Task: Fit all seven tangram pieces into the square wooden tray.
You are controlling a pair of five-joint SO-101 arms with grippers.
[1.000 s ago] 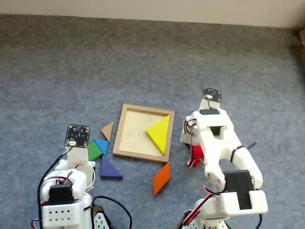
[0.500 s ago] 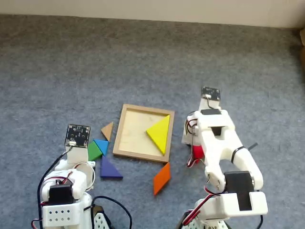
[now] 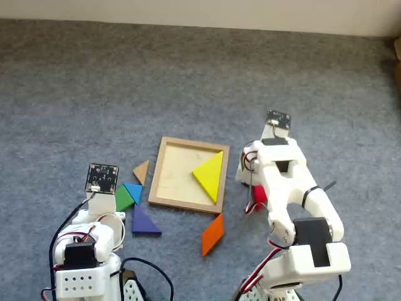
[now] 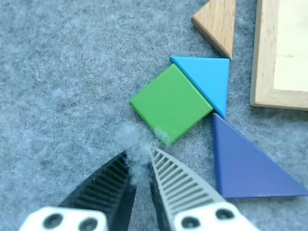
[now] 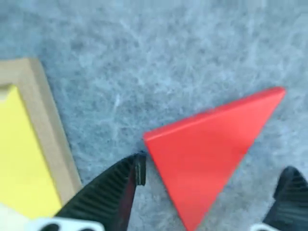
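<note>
Right end effector (image 5: 214, 173) at red triangle (image 5: 211, 144), just right of the wooden tray (image 3: 156, 170).
Spread wide astride the triangle, gripping nothing. Left end effector (image 4: 139, 155) nearly closed, empty, by green square (image 4: 171, 103) left of tray. Yellow triangle (image 3: 211, 175) inside tray, against its right rim. Orange parallelogram (image 3: 213, 234) just below tray on grey surface (image 3: 94, 81).

Our tangram colours
We count a yellow wooden triangle (image 3: 212, 174), red triangle (image 5: 211, 144), orange parallelogram (image 3: 213, 234), green square (image 4: 171, 103), light blue small triangle (image 4: 209, 77), dark blue bigger triangle (image 4: 240, 168) and a bare tan wood triangle (image 4: 219, 21); the square wooden tray (image 3: 155, 175) is pale beige, the felt table cover (image 3: 188, 81) mottled grey.
</note>
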